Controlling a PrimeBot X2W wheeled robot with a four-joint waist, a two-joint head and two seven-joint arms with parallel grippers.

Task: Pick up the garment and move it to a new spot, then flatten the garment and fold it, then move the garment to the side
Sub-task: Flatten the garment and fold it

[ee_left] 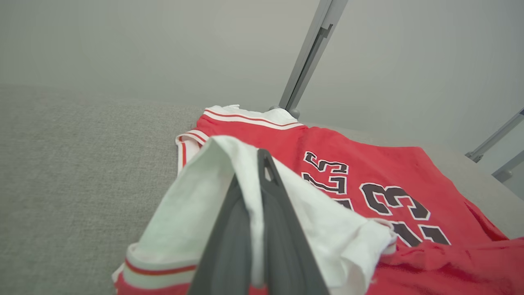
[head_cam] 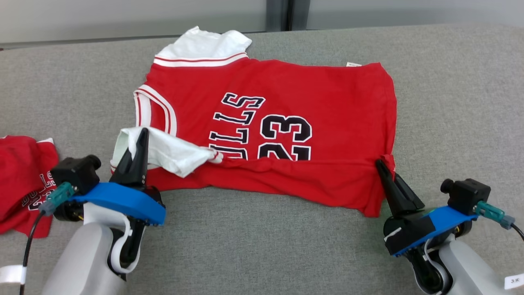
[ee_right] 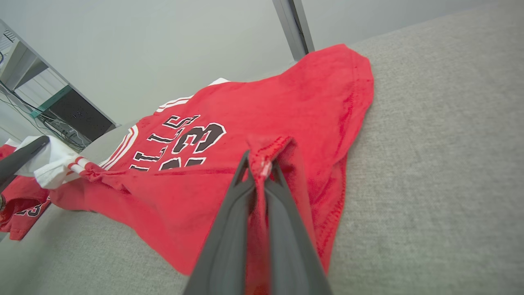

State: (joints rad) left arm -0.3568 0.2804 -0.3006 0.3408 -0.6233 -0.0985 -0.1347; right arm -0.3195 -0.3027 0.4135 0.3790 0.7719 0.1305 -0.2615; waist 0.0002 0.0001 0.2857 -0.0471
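A red jersey (head_cam: 286,94) with white sleeves and black lettering "BULLS 23" lies spread on the grey table (head_cam: 262,246). Its near edge is lifted. My left gripper (head_cam: 141,135) is shut on the near white sleeve (head_cam: 172,151), which drapes over its fingers (ee_left: 270,205). My right gripper (head_cam: 382,164) is shut on the jersey's near right hem corner (ee_right: 264,159). In the right wrist view the red cloth (ee_right: 245,123) stretches away from the closed fingers (ee_right: 245,213), and the left gripper's dark finger (ee_right: 20,155) shows at the far left.
A second red jersey (head_cam: 20,180) lies crumpled at the table's left edge, beside my left arm. A pale wall with a grey post (head_cam: 278,14) runs behind the table. Shelving (ee_right: 61,110) stands off to the side in the right wrist view.
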